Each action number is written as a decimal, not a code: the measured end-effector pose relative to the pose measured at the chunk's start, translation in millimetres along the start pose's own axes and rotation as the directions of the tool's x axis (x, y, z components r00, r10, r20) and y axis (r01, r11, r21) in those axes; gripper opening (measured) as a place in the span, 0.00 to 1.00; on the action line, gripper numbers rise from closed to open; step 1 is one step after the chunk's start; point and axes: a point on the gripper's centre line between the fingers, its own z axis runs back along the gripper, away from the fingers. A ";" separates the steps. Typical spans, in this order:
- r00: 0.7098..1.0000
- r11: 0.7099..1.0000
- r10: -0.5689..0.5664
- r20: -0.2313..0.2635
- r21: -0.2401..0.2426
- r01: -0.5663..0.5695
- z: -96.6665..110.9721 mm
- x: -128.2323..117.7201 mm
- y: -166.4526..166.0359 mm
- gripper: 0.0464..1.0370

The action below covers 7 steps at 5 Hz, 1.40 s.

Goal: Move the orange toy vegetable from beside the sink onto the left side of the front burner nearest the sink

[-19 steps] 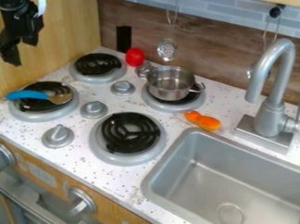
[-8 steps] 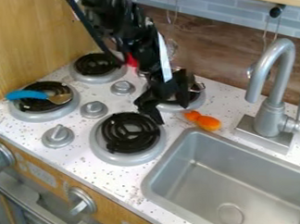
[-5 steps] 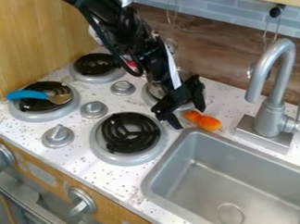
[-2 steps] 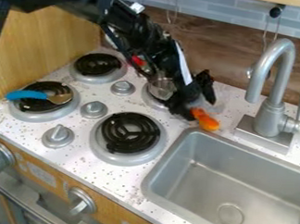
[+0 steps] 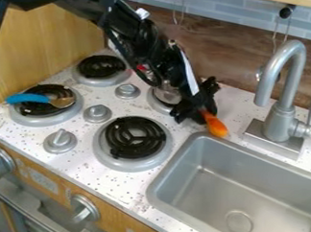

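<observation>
The black gripper (image 5: 198, 110) is low over the counter, between the back right burner and the sink. It is closed around the upper left end of an orange, carrot-like object (image 5: 215, 126), whose rounded lower end sticks out toward the sink's corner. A small metal pot (image 5: 167, 93) stands on the back right burner, partly hidden behind the arm. Only a sliver of a red object (image 5: 142, 68) shows beside the arm.
A blue-handled spoon (image 5: 40, 99) lies across the left burner. Knobs (image 5: 97, 113) stand between the burners, with the front burner (image 5: 135, 137) nearer the camera. The faucet (image 5: 283, 110) rises right of the gripper, behind the sink (image 5: 157, 185).
From the upper left, the gripper has come across the stove and down to the orange object, closing on it. The orange object now points more steeply, its upper left end covered.
</observation>
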 end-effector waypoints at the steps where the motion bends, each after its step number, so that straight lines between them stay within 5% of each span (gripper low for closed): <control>1: 1.000 1.000 -0.002 -0.010 -0.006 0.001 1.3 3.9 -3.5 0.21; 3: 0.999 0.998 -0.005 -0.037 -0.057 0.003 13.7 12.7 -15.4 0.19; 5: 0.993 1.000 0.003 -0.122 -0.013 -0.004 100.0 30.6 -6.9 0.19; 6: 0.979 0.997 0.077 -0.191 0.012 -0.076 156.0 21.1 -33.5 0.19; 7: 0.955 0.990 0.129 -0.267 -0.023 -0.140 181.2 10.3 -67.6 0.19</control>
